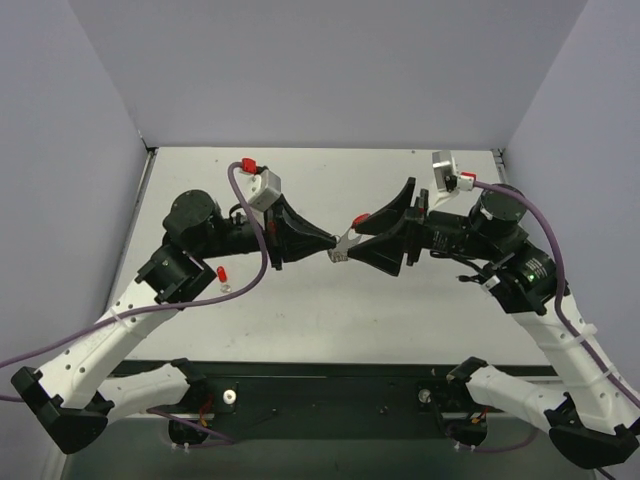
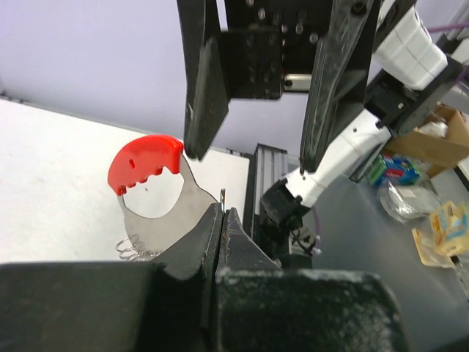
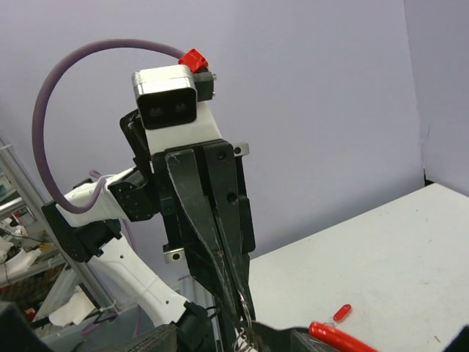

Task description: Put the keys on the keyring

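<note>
Keyring (image 2: pixel 146 165): small red curved loop on a flat silver metal crescent with a bunched link chain, raised above the white table (image 1: pixel 330 300), between both grippers.
Left gripper (image 2: pixel 223 216): clenched on the crescent's lower edge.
Right gripper (image 2: pixel 249 158): jaws spread wide, neither fingertip touching the red loop.

no legible text, labels, or numbers

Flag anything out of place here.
One small red-tipped piece lies loose on the table beside the left arm, away from the red-capped silver piece the left gripper pinches. Nothing else stands out.
</note>
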{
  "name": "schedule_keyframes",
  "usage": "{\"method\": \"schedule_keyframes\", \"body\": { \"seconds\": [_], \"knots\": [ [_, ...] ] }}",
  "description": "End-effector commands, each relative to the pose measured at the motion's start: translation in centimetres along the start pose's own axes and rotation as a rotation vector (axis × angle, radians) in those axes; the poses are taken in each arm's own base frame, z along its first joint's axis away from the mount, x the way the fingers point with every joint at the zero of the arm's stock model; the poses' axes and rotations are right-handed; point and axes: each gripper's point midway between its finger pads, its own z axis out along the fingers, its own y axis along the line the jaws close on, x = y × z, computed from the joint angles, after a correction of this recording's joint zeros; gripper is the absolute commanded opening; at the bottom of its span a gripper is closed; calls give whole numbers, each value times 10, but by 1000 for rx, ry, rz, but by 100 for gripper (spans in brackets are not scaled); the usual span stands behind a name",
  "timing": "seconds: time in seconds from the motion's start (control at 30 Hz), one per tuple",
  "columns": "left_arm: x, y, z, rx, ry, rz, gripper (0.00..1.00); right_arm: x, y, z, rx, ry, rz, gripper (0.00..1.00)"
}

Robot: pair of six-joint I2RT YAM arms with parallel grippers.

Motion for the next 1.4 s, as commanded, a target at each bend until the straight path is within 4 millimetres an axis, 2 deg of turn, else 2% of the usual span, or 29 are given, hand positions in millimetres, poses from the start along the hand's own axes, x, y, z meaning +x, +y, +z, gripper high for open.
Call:
{"method": "schedule_keyframes", "body": {
  "seconds": [0.0, 0.17, 0.4, 0.6, 1.0, 1.1, 1.2, 1.3, 1.37],
  "knots": [
    [-45, -8, -5, -26, -169, 81, 0, -18, 15, 5, -92, -58, -33, 60],
    [-48, -7, -4, -30, -180, 72, 0, -10, 9, 14, -107, -49, 13, 58],
    [-49, -15, 0, 34, -199, 51, 0, -12, 4, 22, -124, -76, 20, 52],
    [-44, -16, 5, 67, -166, 35, 0, -20, 7, 20, -130, -106, 9, 49],
    [-36, -15, 9, 85, -141, 19, 0, -25, 8, 22, -139, -120, 10, 34],
    [-34, -14, 9, 83, -132, 14, 0, -27, 12, 22, -156, -131, 13, 28],
    [-34, -14, 9, 81, -132, 14, 0, -29, 15, 22, -174, -125, 12, 18],
    [-37, -15, 7, 77, -142, 19, 0, -26, 15, 24, -186, -109, 27, 0],
    [-38, -16, 7, 78, -144, 23, 0, -25, 16, 24, -194, -104, 30, 0]
  ]
}}
